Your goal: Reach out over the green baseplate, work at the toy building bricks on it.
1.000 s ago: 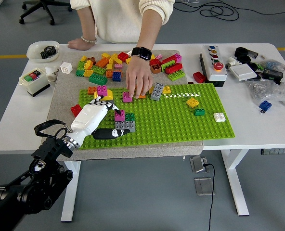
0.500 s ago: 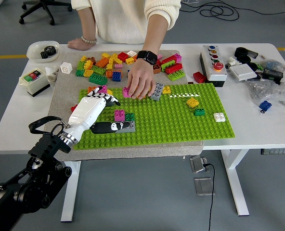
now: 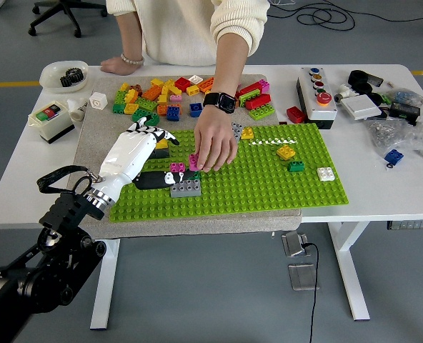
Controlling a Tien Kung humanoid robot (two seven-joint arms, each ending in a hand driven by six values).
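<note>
**Bricks crowd the baseplate's left side**

Toy bricks, pink (image 3: 176,168) over grey (image 3: 186,188), sit on the green baseplate (image 3: 269,186), just beside the robot's left hand (image 3: 136,153). That hand hovers with fingers loosely spread, holding nothing. A person's hand (image 3: 215,146) presses a pink brick right alongside. Hard, light, stud-locked plastic, I'd judge: pinch the side walls, pull straight up. Right arm's out of shot.
</note>
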